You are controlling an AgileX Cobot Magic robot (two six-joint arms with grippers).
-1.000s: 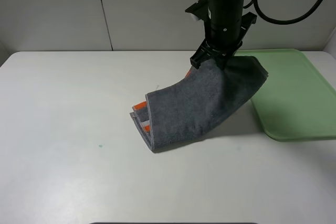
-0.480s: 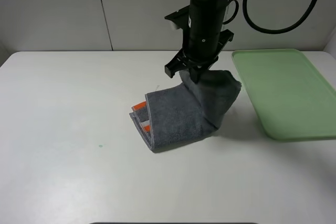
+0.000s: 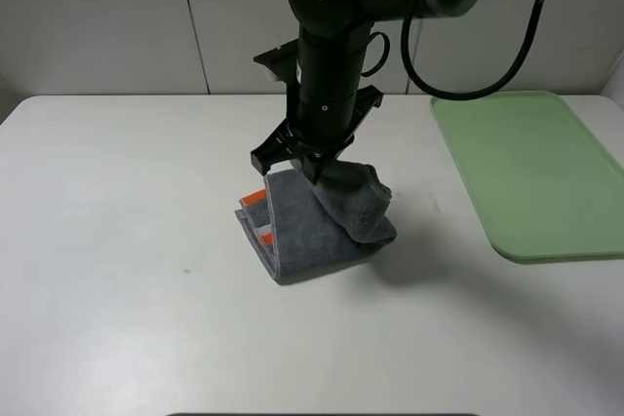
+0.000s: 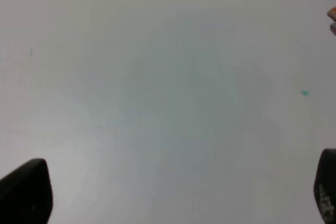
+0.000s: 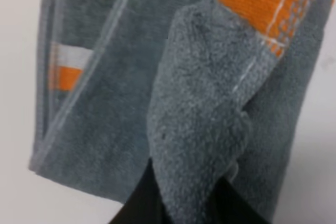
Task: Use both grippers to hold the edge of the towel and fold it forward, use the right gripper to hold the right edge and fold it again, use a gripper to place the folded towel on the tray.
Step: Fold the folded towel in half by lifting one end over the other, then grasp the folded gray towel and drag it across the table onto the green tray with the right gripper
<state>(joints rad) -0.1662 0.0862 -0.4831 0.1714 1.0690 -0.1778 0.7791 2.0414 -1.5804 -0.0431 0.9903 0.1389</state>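
White surface [image 3: 117,241] is carrying two things. Grey towel [image 3: 302,241] with orange stripes is lying folded near the middle, its lower layers resting flat and one edge standing raised off the surface. Pale green tray [image 3: 526,172] is sitting flat at the right side, apart from the towel. A small teal speck [image 3: 185,271] is showing on bare surface left of the towel.

towel [image 3: 304,241] on the table [image 3: 127,241] about mid-frame, right hand [image 3: 314,167] just above it pinching a raised fold, tray [image 3: 526,172] over at the right edge, well apart from the towel
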